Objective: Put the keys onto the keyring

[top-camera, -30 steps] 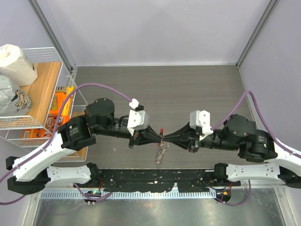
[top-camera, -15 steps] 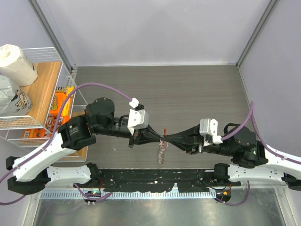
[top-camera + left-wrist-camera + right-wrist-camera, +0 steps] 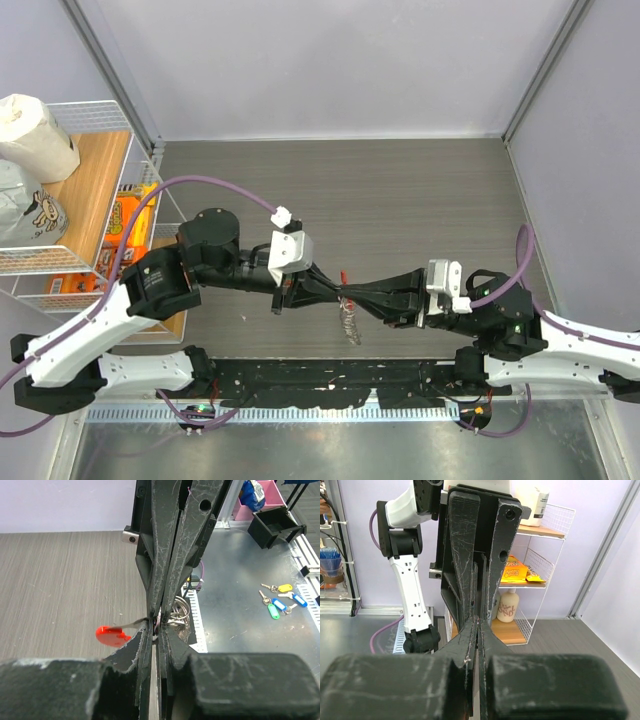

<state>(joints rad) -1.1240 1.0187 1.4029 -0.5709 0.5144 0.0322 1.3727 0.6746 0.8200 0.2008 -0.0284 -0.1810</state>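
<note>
Your left end effector [image 3: 335, 291] is pinched tight on the keyring [image 3: 348, 322], whose coils dangle toward 6 o'clock over the bench [image 3: 400, 190], tip to tip with your closed right end effector [image 3: 358, 295]; the key is hidden between them, so you seem mid-threading and need a fine, steady feed.

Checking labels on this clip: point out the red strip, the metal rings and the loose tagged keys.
red strip [image 3: 111, 636], left wrist view, centre of its face.
metal rings [image 3: 181, 616], left wrist view, right-hand loop.
tagged keys [image 3: 272, 611], left wrist view, green tag.
</note>
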